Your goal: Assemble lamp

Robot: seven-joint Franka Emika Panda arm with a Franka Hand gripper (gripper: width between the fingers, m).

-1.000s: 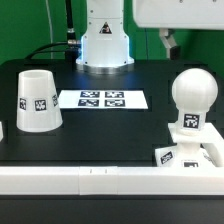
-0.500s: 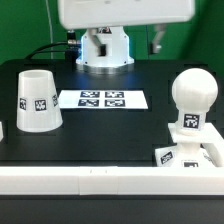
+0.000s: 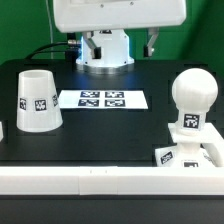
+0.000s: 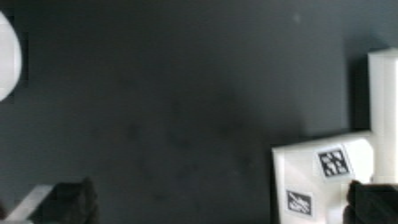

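The bulb (image 3: pixel 190 103) already stands upright in the base (image 3: pixel 190 156) at the exterior view's right near the counter (image 3: pixel 110 125) front, so what seems left is fitting the shade (image 3: pixel 36 99), which sits mouth-down, well apart, at the left beside the marker board (image 3: pixel 102 99). The arm (image 3: pixel 118 14) has swung leftward across the top since a second ago, and the claw (image 4: pixel 214 205) holds nothing, its two fingertips (image 4: pixel 63 200) wide apart.

One shade (image 3: pixel 36 100) stands at nine o'clock on the surface (image 3: pixel 110 130). One bulb (image 3: pixel 191 100) sits at three o'clock on one base (image 3: pixel 190 156). One marker board (image 3: pixel 102 99) lies at twelve o'clock, carrying four tags.
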